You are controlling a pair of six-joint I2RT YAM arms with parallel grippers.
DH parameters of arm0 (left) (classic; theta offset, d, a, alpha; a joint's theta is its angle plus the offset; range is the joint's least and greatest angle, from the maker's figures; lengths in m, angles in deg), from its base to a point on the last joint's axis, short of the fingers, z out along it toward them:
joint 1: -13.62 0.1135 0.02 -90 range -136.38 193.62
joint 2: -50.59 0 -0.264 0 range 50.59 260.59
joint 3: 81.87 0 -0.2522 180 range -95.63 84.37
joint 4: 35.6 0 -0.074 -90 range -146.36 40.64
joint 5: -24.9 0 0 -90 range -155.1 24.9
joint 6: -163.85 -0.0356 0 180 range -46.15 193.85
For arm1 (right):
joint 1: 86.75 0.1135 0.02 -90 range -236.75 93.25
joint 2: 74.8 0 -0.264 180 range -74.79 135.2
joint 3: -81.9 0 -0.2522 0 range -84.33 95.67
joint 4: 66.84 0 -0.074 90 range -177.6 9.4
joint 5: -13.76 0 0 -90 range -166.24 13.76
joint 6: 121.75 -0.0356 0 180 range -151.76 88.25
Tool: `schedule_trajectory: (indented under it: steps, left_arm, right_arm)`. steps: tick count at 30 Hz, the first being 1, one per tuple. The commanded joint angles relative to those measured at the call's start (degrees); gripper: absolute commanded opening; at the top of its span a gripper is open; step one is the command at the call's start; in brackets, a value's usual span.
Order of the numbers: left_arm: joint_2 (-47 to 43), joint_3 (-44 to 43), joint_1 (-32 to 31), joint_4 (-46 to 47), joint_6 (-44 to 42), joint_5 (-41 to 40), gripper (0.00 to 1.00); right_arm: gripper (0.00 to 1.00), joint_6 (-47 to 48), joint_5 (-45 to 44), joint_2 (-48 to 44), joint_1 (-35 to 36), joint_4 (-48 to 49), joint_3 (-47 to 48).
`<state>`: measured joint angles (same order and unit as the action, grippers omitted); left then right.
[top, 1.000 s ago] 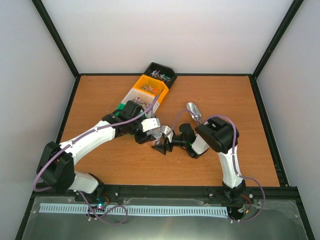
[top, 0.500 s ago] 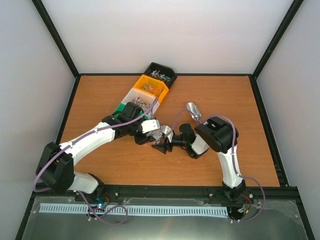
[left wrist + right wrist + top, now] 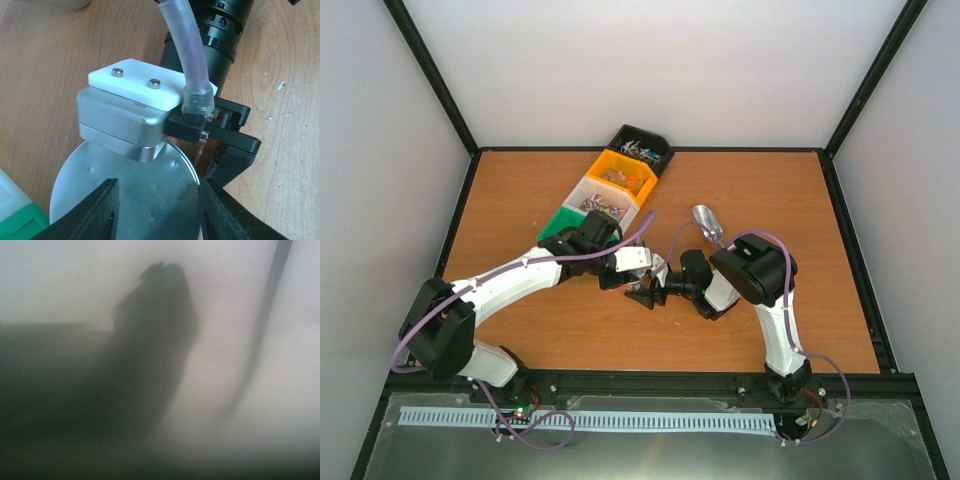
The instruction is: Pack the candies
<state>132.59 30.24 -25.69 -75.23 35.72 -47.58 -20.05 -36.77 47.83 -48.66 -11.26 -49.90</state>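
The candies (image 3: 620,177) lie as small mixed wrapped sweets in the black, orange and white bins at the back left. The clear jar sits at the table's middle and only its round silver lid (image 3: 145,185) shows. My left gripper (image 3: 642,266) hovers right over the lid. Its fingers (image 3: 107,210) are part open above the disc in the left wrist view, not closed on it. My right gripper (image 3: 650,292) meets the jar from the right. One black finger (image 3: 232,150) lies against the jar's side. The right wrist view is a grey blur.
A silver scoop (image 3: 708,222) lies on the table behind the right arm. The black bin (image 3: 663,158), orange bin (image 3: 642,187), white bin (image 3: 582,188) and green bin (image 3: 558,220) form a diagonal row. The green bin's corner (image 3: 22,225) is close to my left gripper.
My left arm has shifted a little right and away from the bins, uncovering the green bin. Its gripper stays over the lid. The right arm has barely moved.
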Motion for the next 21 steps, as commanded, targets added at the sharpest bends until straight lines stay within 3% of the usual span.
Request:
schedule_trajectory:
  steps: [1, 10, 14, 17, 21]
  left_arm:
    - [0.7, 0.5, -0.9, 1.1, -2.4, -1.3, 0.44]
    - [-1.6, 2.9, -0.9, -0.5, -3.9, -3.8, 0.4]
    - [-1.8, 3.2, -0.9, -1.1, -3.9, -3.0, 0.45]
    - [-2.3, 4.0, -0.9, -1.1, -4.5, -3.9, 0.53]
    - [-2.7, 3.8, -0.9, -1.4, -4.3, -3.5, 0.55]
  right_arm:
    - [0.72, 0.3, 0.3, -1.0, 0.8, 1.7, -0.8]
    - [0.68, 0.6, 0.5, -0.9, 0.7, 1.2, -1.3]
    - [0.66, 0.5, 0.4, -1.1, 0.7, 1.2, -1.5]
    - [0.65, 0.7, 0.4, -1.4, 0.7, 1.0, -1.7]
    - [0.64, 0.6, 0.3, -1.4, 0.6, 1.0, -1.7]
